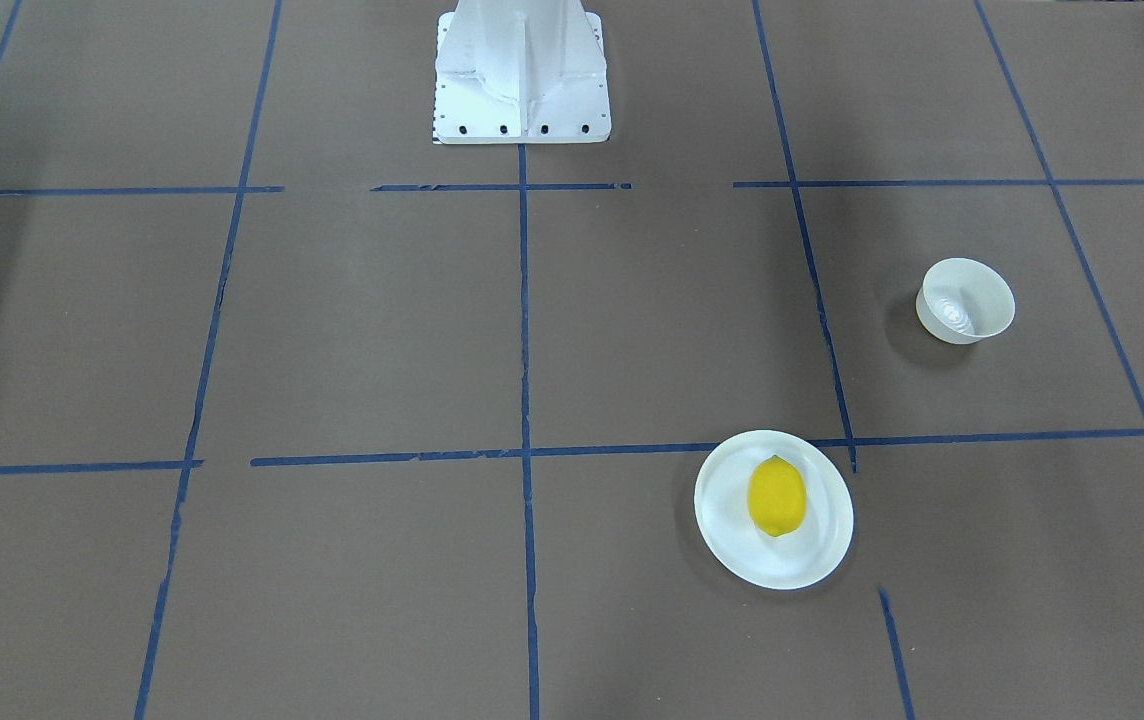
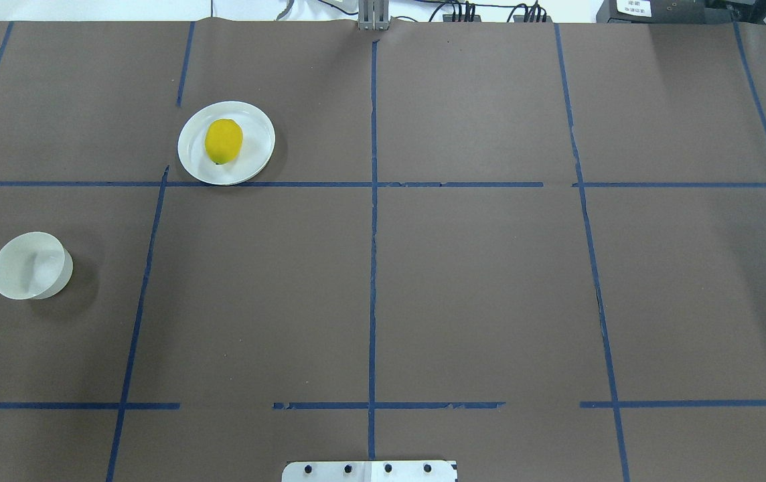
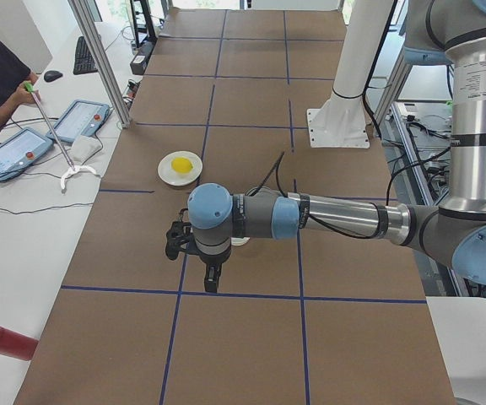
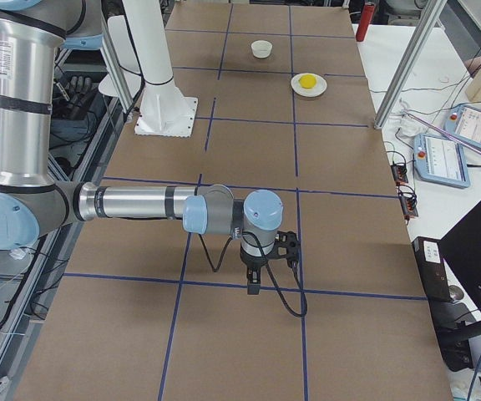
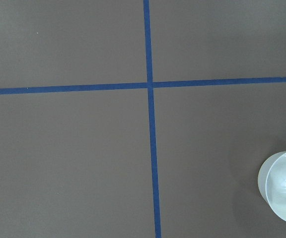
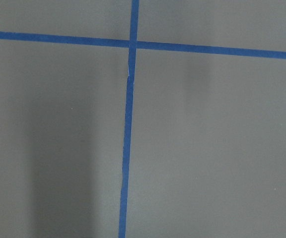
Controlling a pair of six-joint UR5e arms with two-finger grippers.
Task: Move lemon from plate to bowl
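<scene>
The yellow lemon (image 1: 777,496) lies in the middle of the flat white plate (image 1: 722,520) on the brown table; the overhead view shows them at the upper left, lemon (image 2: 223,140) on plate (image 2: 256,144). The small deep white bowl (image 1: 965,300) stands empty and apart from the plate, nearer the robot (image 2: 29,266), and shows at the lower right edge of the left wrist view (image 5: 284,186). My left gripper (image 3: 212,278) hangs above the table near the bowl. My right gripper (image 4: 253,284) hangs far from both dishes. I cannot tell whether either is open or shut.
Blue tape lines divide the table into squares. The white robot pedestal (image 1: 520,75) stands at the robot's edge. A metal frame post (image 3: 99,59), tablets (image 3: 78,120) and a person's arm are beside the table. A red cylinder (image 3: 2,342) lies off the table's end.
</scene>
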